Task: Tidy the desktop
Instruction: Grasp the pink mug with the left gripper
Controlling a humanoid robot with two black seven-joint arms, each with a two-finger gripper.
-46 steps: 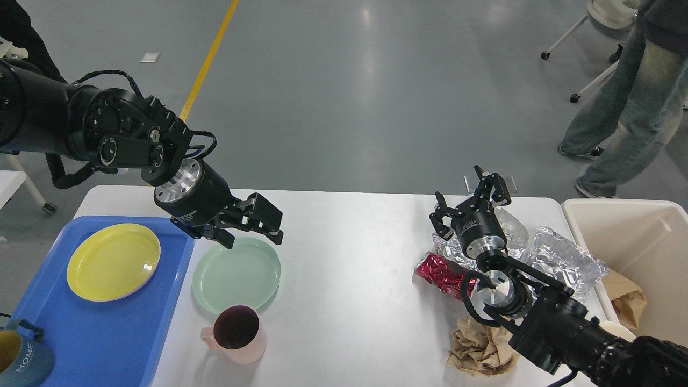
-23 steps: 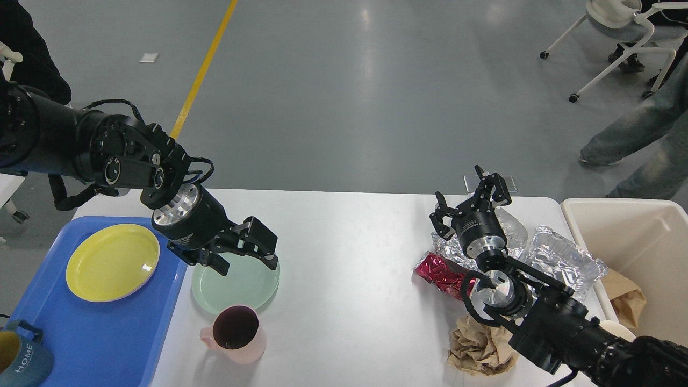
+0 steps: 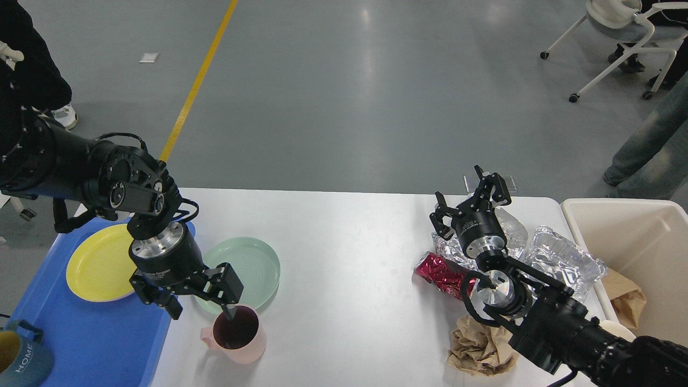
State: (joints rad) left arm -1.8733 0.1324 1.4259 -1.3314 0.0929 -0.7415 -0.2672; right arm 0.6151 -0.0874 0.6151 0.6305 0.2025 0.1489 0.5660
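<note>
One finger of my left jaws point(image 3: 203, 302), spread wide, is still well above the pink mug point(image 3: 236, 334); closing off-centre down there could tip it toward six o'clock. Right jaws point(image 3: 467, 201) hang released.

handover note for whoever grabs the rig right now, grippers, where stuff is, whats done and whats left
Left gripper: open, over the pink cup, fingers well above its rim, nothing held.
Right gripper: open, raised above the foil trash, empty.
On the desktop: pink cup, green plate, red wrapper, foil trash, crumpled brown paper.
Done: yellow plate and blue mug are on the blue tray; some brown paper is in the beige bin.
Left: cup and green plate probably go to the tray, wrappers, foil and paper to the bin.
</note>
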